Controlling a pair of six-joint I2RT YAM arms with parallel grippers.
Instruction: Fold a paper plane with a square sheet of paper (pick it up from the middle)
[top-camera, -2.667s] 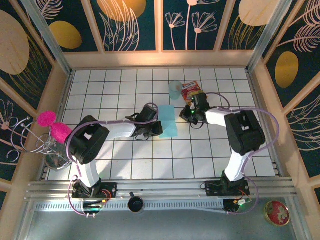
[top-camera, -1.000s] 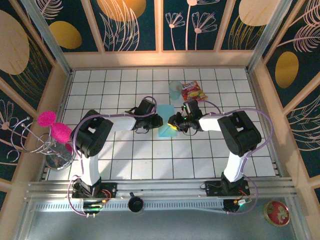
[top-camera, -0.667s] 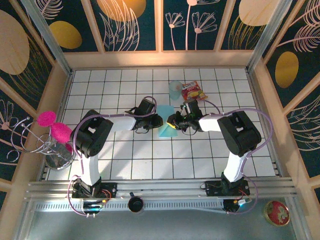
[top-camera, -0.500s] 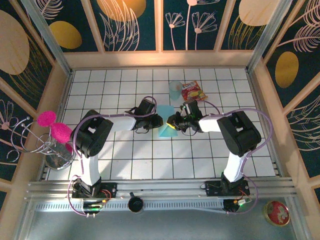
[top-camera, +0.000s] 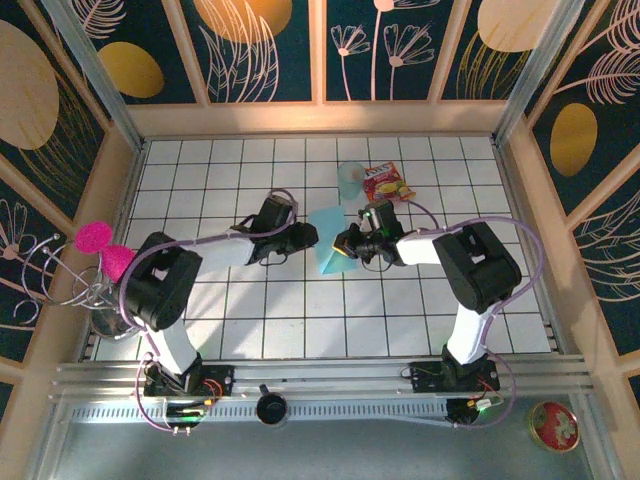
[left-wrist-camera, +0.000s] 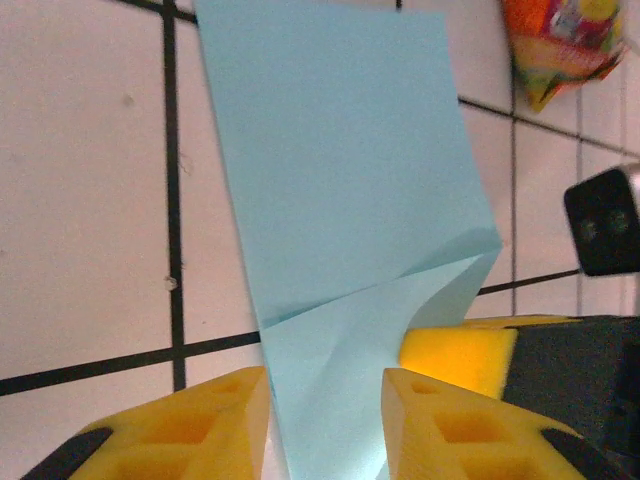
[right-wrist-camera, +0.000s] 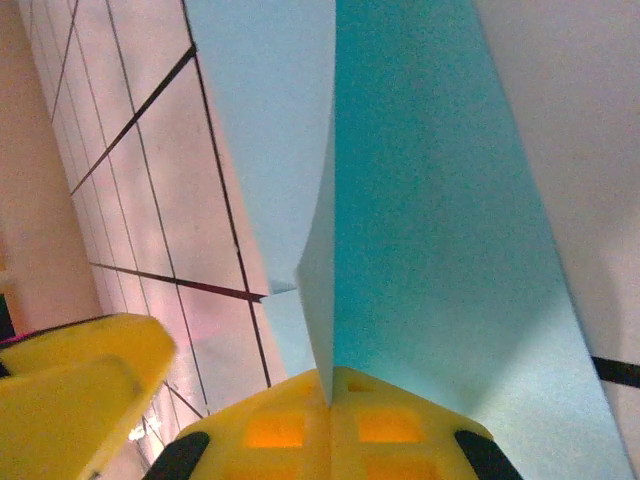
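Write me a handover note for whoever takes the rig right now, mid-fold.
Right gripper: fingers shut on a raised fold of the teal paper sheet.
Left gripper: open, fingers raised beside the sheet's left edge, not clamping.
Sheet: on the tiled table between both grippers, partly folded, one crease showing. The cup and snack packet sit beyond it.
Done: first fold started.
Left: remaining folds; no dart shape yet.

Your white tiled table (top-camera: 250, 310), dark grout, pale translucent cup (top-camera: 349, 180) at the far side, red-and-yellow snack packet (top-camera: 386, 184) just beside it, pink fluffy balls (top-camera: 93, 238) off the left edge, round tin (top-camera: 555, 425) near right.
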